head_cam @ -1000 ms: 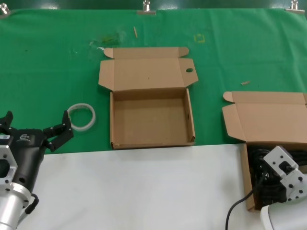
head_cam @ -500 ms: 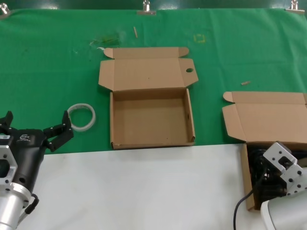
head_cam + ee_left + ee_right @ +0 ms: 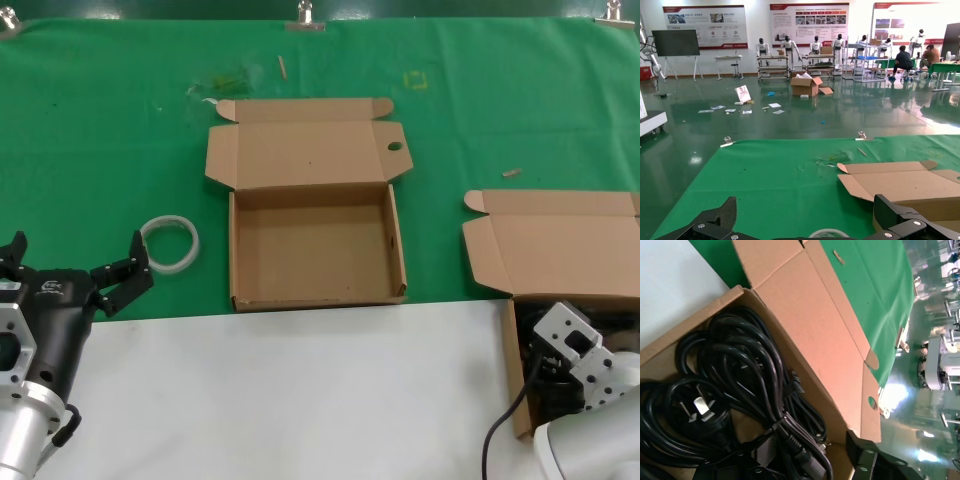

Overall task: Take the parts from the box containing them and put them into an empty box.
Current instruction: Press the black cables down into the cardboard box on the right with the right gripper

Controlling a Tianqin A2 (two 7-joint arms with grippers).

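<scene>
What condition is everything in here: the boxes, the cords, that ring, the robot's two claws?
Middle cardboard box: lid open, nothing inside.
Right cardboard box: lid open, holds cords.
Black cords: coiled, tangled, lying in the box.
Whitish ring: flat on green cloth.
Left gripper: open, holding nothing, beside the ring.
Right gripper: inside the right box; fingers hidden.

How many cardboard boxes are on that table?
2. An empty box, lid open, sits mid-table on the green cloth. The box holding black cords is at the near right edge under the right tool, partly cut off; nothing shows beyond that edge.
</scene>
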